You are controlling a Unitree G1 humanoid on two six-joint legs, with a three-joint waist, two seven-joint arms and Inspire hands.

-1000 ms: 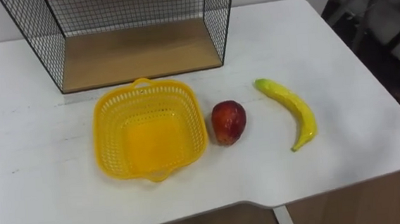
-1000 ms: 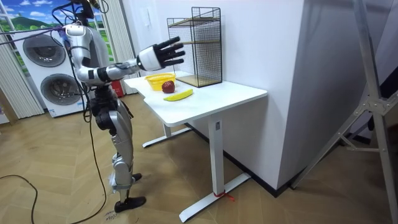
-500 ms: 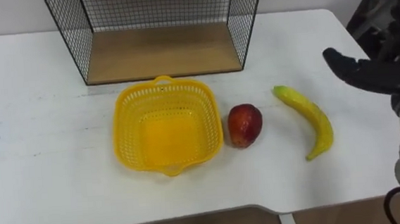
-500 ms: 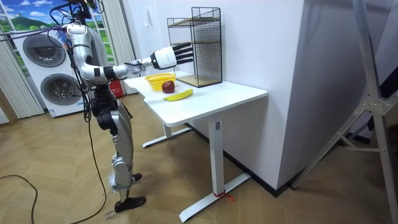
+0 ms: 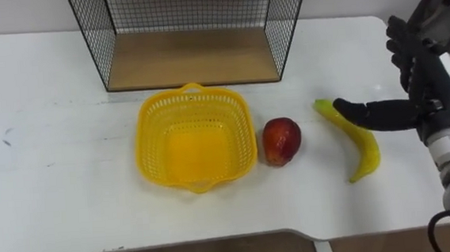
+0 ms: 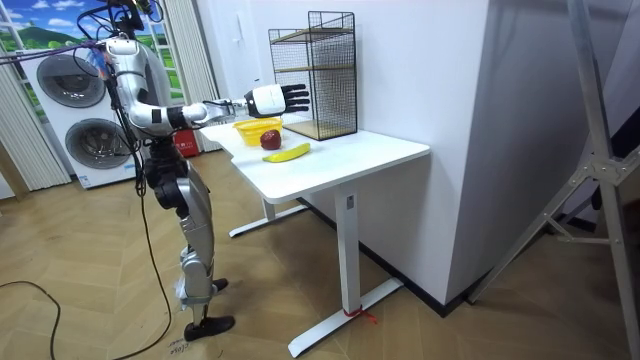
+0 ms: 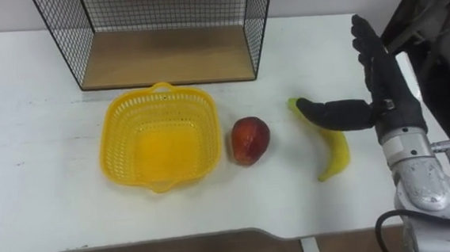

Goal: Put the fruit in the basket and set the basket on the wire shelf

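Over the curved yellow banana (image 5: pixel 364 145), the right hand (image 5: pixel 426 100) hovers, fingers (image 5: pixel 401 48) spread apart.

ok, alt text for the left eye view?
The right hand hangs open over the banana on a white table, its thumb overlapping the banana's far end. Left of the banana lie a red apple and an empty yellow basket; the wire shelf stands behind them.

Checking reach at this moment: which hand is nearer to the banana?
Right. The right hand is open just to the right of the banana, with its thumb stretched across the banana's upper end. I cannot tell where the left hand is.
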